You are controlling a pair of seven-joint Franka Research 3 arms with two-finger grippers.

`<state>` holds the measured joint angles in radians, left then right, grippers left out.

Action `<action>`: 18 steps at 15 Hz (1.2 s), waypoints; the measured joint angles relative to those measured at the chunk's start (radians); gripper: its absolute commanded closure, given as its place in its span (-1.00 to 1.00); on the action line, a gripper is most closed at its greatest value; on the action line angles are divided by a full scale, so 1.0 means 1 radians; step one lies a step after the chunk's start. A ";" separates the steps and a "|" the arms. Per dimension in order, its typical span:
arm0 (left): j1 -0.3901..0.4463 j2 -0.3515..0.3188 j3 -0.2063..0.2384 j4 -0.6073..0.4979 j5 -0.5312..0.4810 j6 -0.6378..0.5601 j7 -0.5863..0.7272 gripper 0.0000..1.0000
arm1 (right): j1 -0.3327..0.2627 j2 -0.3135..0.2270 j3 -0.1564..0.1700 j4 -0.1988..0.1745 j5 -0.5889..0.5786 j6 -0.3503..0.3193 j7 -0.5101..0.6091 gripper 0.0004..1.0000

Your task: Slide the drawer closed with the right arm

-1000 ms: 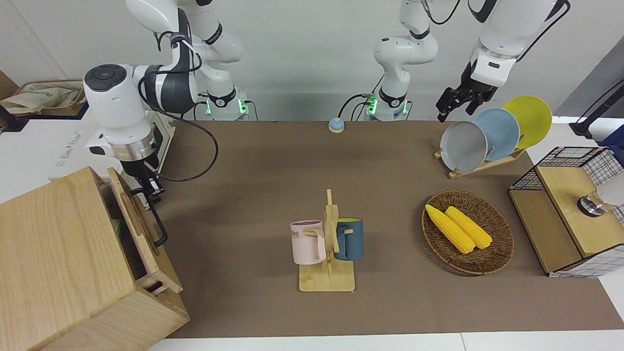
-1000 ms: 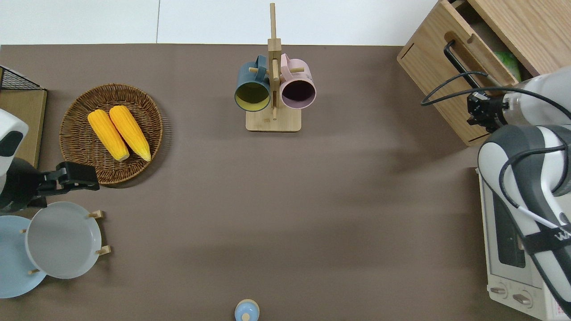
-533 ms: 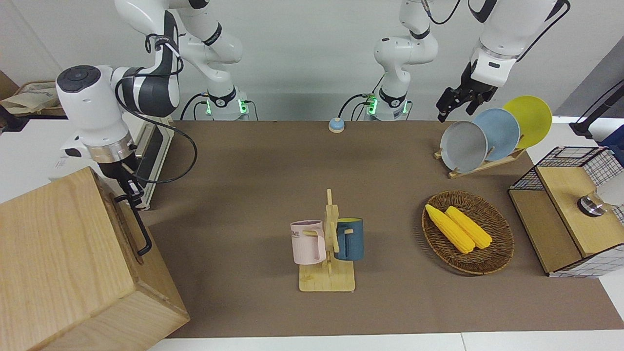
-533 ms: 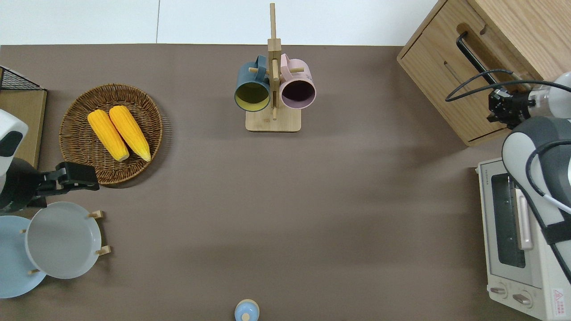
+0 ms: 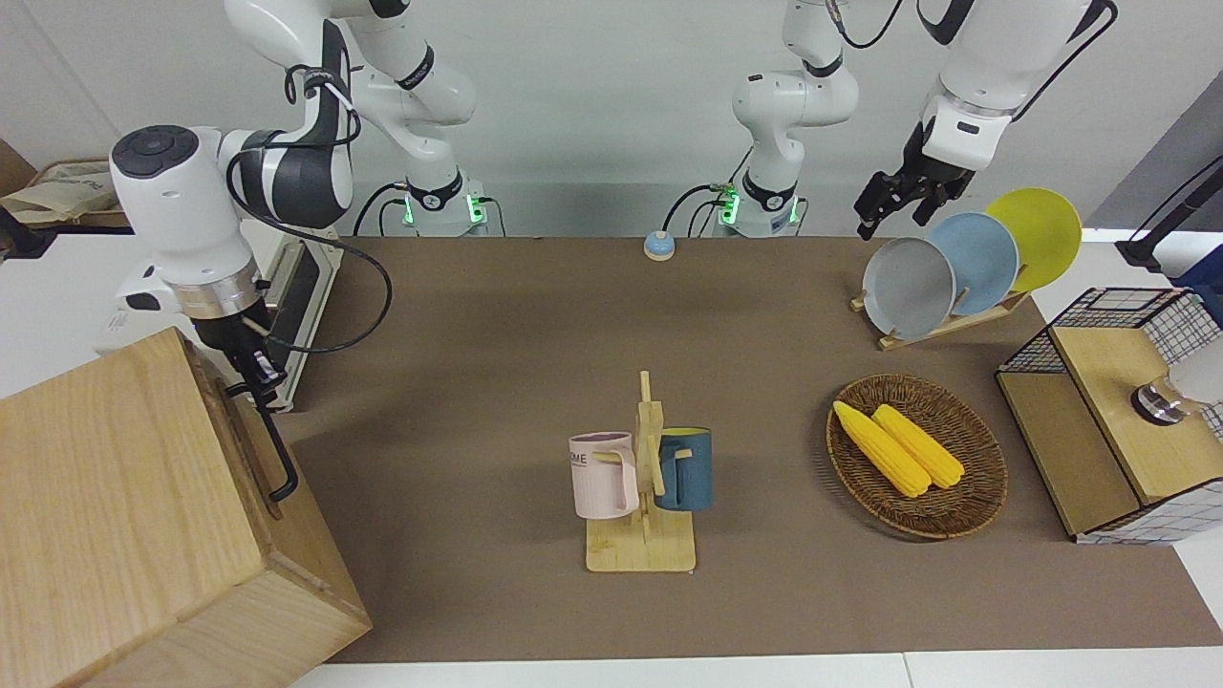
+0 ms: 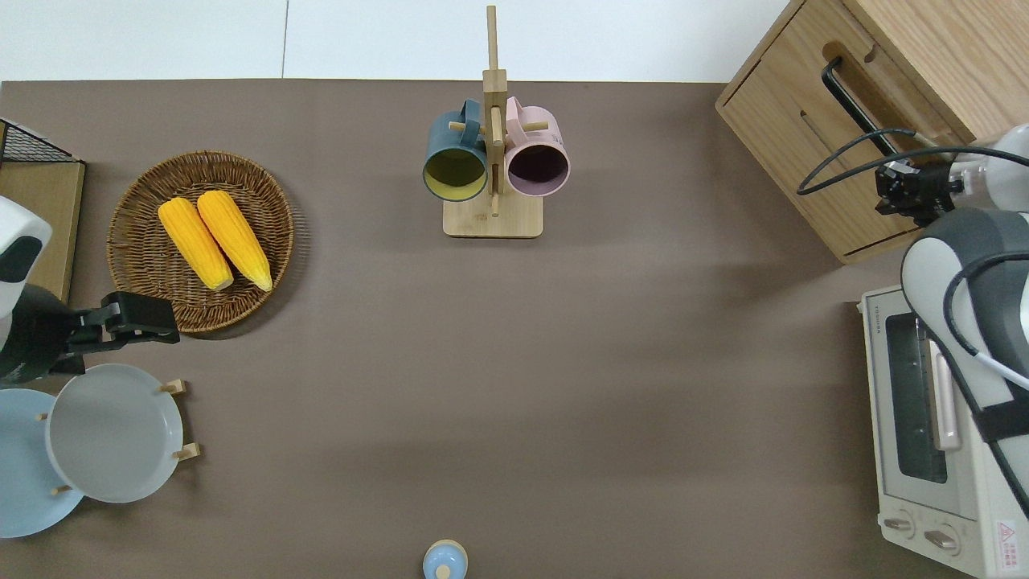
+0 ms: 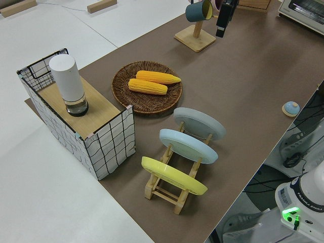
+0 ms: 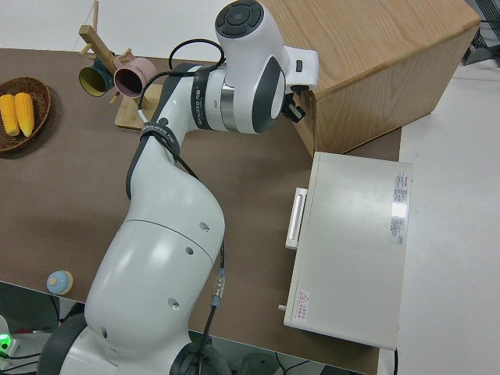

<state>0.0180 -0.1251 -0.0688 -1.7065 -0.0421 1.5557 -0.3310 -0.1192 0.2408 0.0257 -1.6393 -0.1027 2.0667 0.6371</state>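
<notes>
Drawer, wide light-wood with black bar handle, sits flush in cabinet. Your right tool at handle's end; grip state unreadable. Left arm parked.

The drawer sits flush in the cabinet. The right hand is at the handle's upper end. The left arm is parked.

"TOSHIBA" is being displayed on the white toaster oven; letters "ME" are being shown on the pink mug.
</notes>
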 measured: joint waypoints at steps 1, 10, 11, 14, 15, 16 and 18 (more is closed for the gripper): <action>0.000 0.000 0.000 0.000 0.000 0.000 0.000 -0.99 | 0.013 -0.004 0.002 0.001 0.000 -0.008 -0.032 -0.12; 0.000 0.000 0.000 0.000 0.000 0.000 0.000 -0.99 | 0.132 -0.136 0.000 0.008 0.000 -0.283 -0.359 -0.96; 0.000 0.000 0.000 0.000 0.000 0.000 0.000 -0.99 | 0.142 -0.161 -0.011 0.010 0.000 -0.322 -0.412 -0.96; 0.000 0.000 0.000 0.000 0.000 0.000 0.000 -0.99 | 0.192 -0.243 -0.052 0.011 0.002 -0.438 -0.512 -0.96; 0.000 0.000 0.000 0.000 0.000 0.000 0.000 -0.99 | 0.196 -0.273 -0.055 0.010 0.006 -0.478 -0.535 -0.96; 0.000 0.000 0.000 0.000 0.000 0.000 0.000 -0.99 | 0.192 -0.294 -0.055 0.010 0.012 -0.506 -0.554 -0.96; 0.000 0.000 0.000 0.000 0.000 0.000 0.000 -0.99 | 0.174 -0.327 -0.056 0.009 0.034 -0.559 -0.595 -0.96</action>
<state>0.0180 -0.1251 -0.0688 -1.7064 -0.0421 1.5557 -0.3310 0.0551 -0.0860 -0.0302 -1.6298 -0.0691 1.5079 0.0420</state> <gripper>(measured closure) 0.004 0.018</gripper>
